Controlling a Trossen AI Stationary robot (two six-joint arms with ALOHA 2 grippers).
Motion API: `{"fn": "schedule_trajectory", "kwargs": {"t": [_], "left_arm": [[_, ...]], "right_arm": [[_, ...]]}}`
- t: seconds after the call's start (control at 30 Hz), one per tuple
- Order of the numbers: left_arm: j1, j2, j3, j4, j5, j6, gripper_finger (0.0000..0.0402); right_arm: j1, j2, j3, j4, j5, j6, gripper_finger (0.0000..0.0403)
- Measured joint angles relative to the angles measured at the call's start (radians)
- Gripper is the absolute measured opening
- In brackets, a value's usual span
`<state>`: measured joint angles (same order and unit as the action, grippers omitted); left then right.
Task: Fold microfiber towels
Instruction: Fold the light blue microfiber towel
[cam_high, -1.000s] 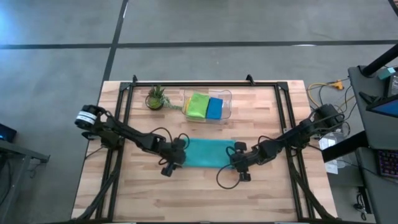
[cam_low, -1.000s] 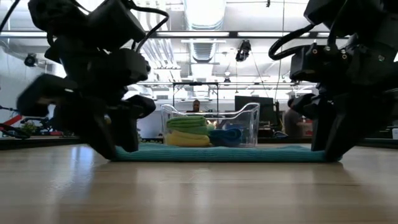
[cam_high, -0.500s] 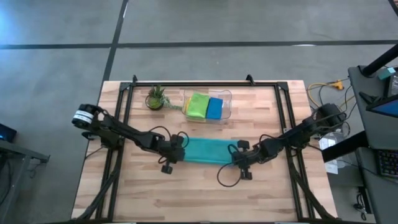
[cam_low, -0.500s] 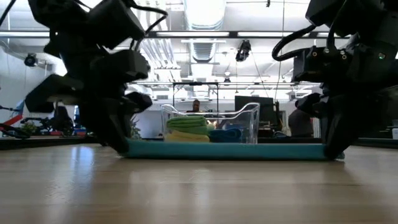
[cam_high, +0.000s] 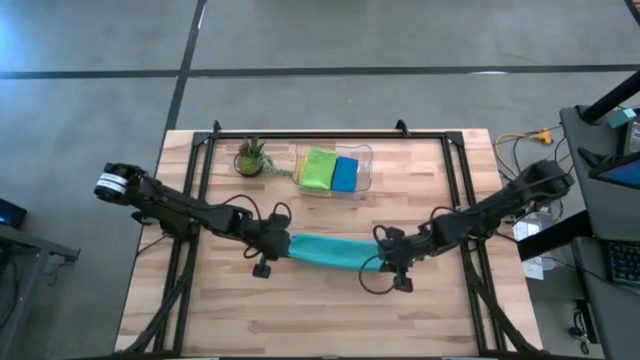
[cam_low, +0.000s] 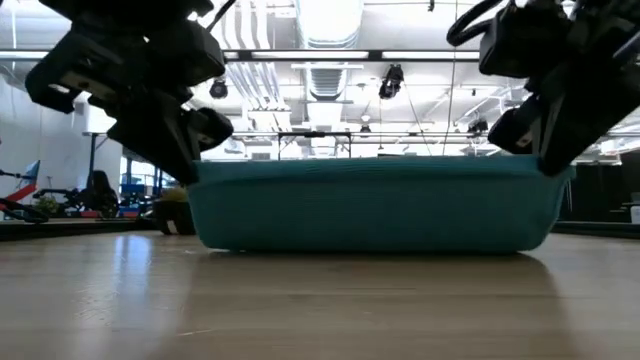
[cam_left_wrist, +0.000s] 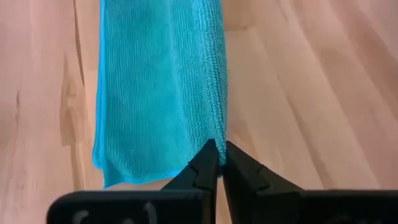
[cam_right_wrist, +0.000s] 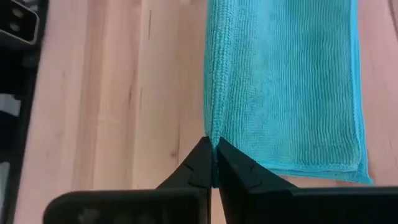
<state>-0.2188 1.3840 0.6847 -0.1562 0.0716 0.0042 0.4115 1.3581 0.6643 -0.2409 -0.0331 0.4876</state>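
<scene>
Two robot arms hold a teal towel stretched between them above a wooden table.

From above, the towel's long axis runs left to right at mid-table, the left gripper pinching one end and the right gripper the other; behind it a clear bin holds lime green and blue towels, a potted plant beside it. At table height, the towel hangs as a wide sheet, its lower fold touching the wood and blocking the bin. Each wrist camera shows dark fingers clamped tight on the towel's edge.
</scene>
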Motion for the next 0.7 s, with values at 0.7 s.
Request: {"fn": "schedule_trajectory", "kwargs": {"t": [0.7], "left_arm": [[0.095,0.055,-0.026,0.060,-0.081,0.002,0.0001]], "right_arm": [[-0.167,0.058,-0.012,-0.070,0.004,-0.020,0.0009]]}}
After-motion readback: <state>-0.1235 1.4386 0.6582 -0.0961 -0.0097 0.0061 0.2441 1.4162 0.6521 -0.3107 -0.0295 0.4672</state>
